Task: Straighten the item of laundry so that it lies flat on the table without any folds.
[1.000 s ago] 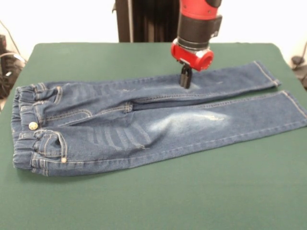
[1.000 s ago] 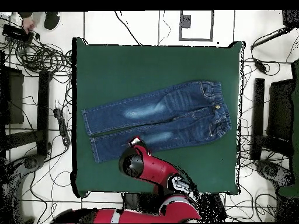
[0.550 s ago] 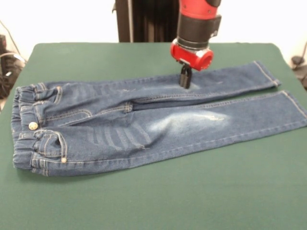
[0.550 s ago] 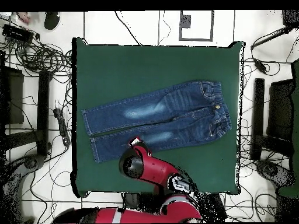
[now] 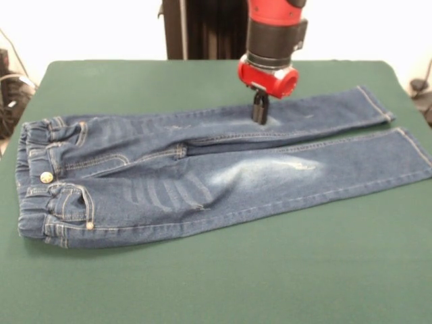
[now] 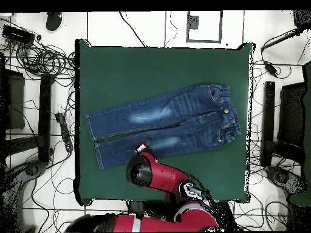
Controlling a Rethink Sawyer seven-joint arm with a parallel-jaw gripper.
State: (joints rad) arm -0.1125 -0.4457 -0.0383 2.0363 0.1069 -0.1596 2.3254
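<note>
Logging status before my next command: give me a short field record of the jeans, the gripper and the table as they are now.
jeans: spread lengthwise, both legs extended side by side, no large folds visible
waistband: at the front view's left end, button showing
gripper: fingers together, tips at the far leg near the thigh; whether they pinch fabric cannot be told
arm: reaches in over the table edge
table: green top, jeans wholly on it

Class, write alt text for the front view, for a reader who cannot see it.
Small blue jeans lie spread nearly flat on a green table, waistband at the picture's left, legs reaching right. The red and black arm's gripper, fingers together, points down at the farther leg's thigh.
</note>
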